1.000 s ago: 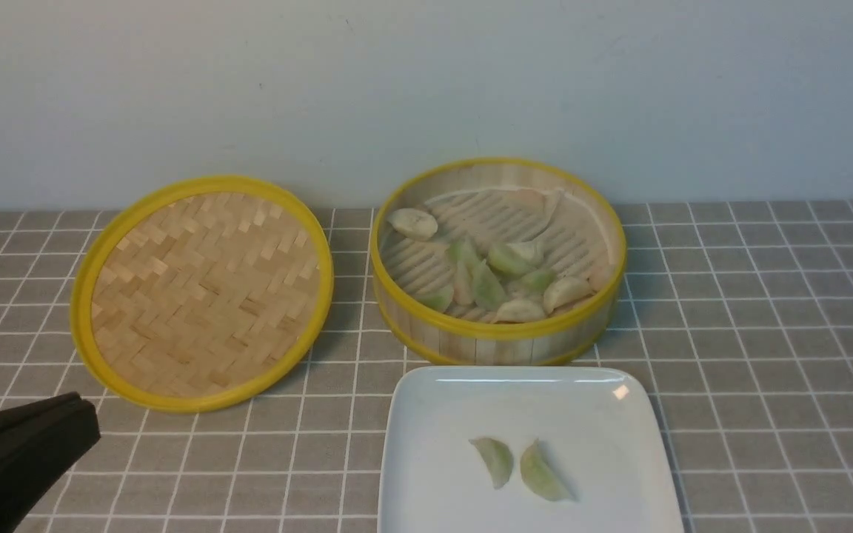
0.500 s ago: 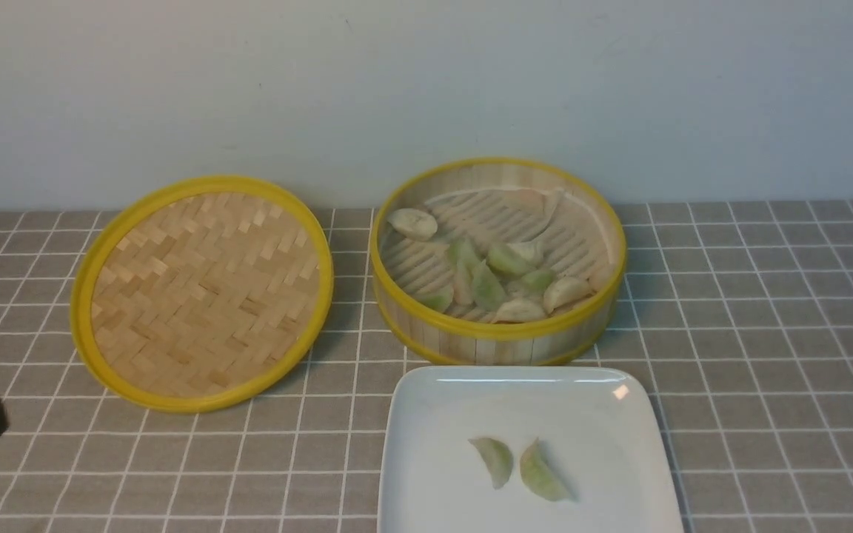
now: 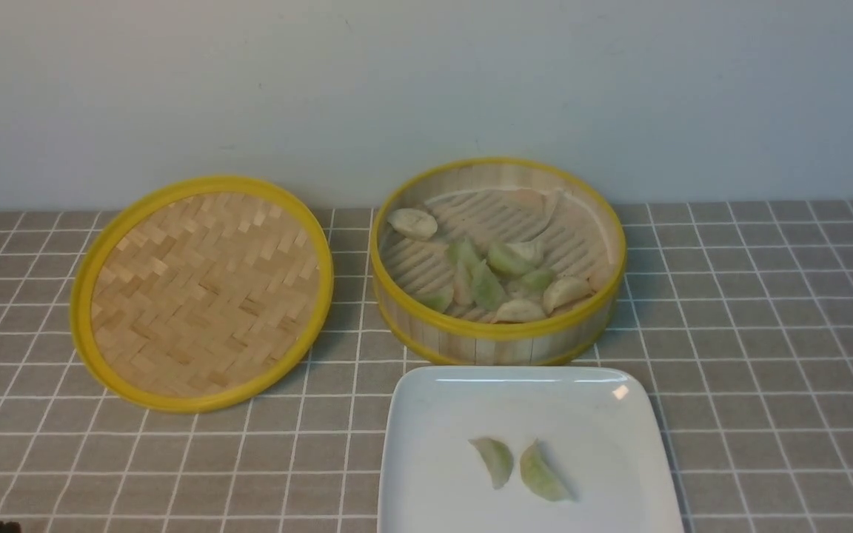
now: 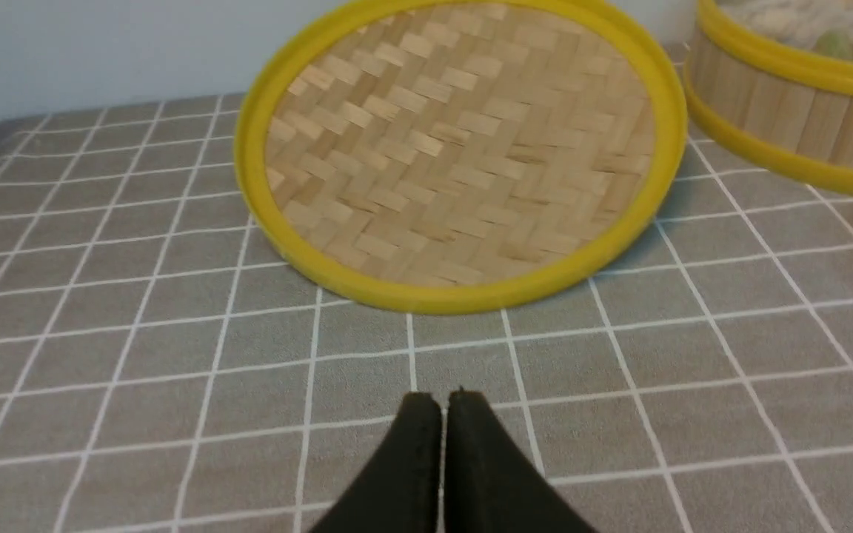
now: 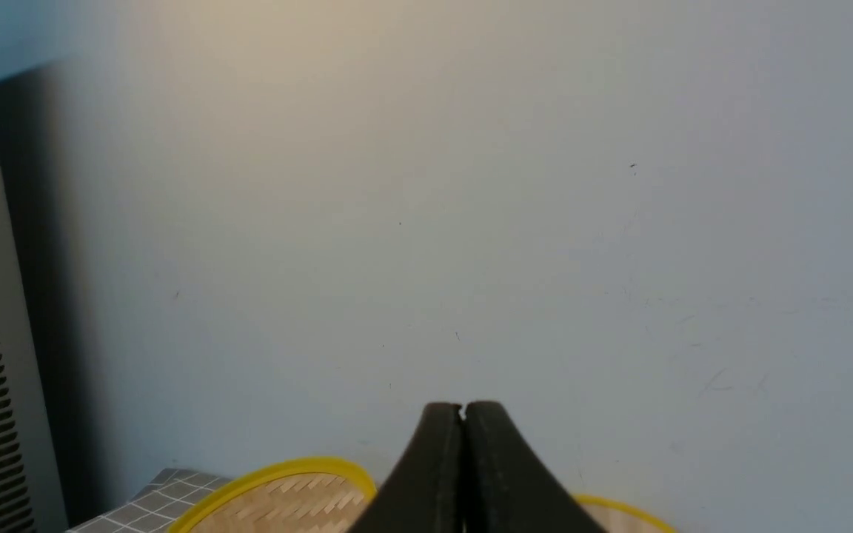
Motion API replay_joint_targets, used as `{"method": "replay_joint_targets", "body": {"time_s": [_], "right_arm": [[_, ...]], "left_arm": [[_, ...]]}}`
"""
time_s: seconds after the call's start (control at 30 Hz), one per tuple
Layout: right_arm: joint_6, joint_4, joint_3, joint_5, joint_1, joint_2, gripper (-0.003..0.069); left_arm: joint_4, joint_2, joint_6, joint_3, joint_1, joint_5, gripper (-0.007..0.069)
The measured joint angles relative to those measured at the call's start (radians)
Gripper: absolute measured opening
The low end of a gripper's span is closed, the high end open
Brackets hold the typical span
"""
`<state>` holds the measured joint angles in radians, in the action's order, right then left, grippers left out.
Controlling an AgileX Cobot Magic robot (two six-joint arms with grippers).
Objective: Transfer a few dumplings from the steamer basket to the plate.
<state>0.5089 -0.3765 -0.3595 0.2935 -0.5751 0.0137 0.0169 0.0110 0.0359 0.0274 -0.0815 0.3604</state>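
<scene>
Only the front view shows two green dumplings (image 3: 540, 474) on the plate (image 3: 434, 444) just in front of the steamer basket (image 3: 497, 344), while only the wrist views show left jaws and right jaws pressed together, empty.

I see a plain pale blue-grey wall (image 3: 426, 89) behind the counter (image 3: 767, 311), which is covered in grey white-gridded cloth and softly lit.

Table (image 3: 767, 333) under a grey cloth with a white grid. On it: at left, a round woven lid (image 3: 203, 292) with a yellow rim; just beside it to the right, the steamer basket (image 3: 497, 344); just nearer than the basket, the white plate (image 3: 434, 444).
</scene>
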Motion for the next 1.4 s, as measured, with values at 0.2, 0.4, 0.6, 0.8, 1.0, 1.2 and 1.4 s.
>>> {"method": "replay_joint_targets", "body": {"time_s": [0.2, 0.4, 0.6, 0.8, 1.0, 1.2, 1.4], "right_arm": [[0.0, 0.0, 0.0, 0.007, 0.0, 0.0, -0.0013], [0.0, 0.0, 0.0, 0.007, 0.0, 0.0, -0.0013], [-0.01, 0.0, 0.0, 0.007, 0.0, 0.0, -0.0013], [-0.012, 0.0, 0.0, 0.007, 0.0, 0.0, -0.0013], [-0.054, 0.061, 0.0, 0.007, 0.0, 0.0, -0.0013], [-0.293, 0.284, 0.0, 0.009, 0.0, 0.0, -0.0013], [-0.353, 0.328, 0.006, 0.032, 0.012, 0.0, -0.0013]], "left_arm": [[0.003, 0.0, 0.0, 0.0, -0.015, 0.008, -0.0005], [0.003, 0.0, 0.0, 0.0, -0.016, 0.01, -0.0005], [0.003, 0.0, 0.0, 0.0, -0.016, 0.01, -0.0005], [0.003, 0.0, 0.0, 0.0, -0.016, 0.01, -0.0005], [0.003, 0.0, 0.0, 0.0, -0.016, 0.01, -0.0005], [0.003, 0.0, 0.0, 0.0, -0.016, 0.01, -0.0005], [0.003, 0.0, 0.0, 0.0, -0.016, 0.01, -0.0005]]}}
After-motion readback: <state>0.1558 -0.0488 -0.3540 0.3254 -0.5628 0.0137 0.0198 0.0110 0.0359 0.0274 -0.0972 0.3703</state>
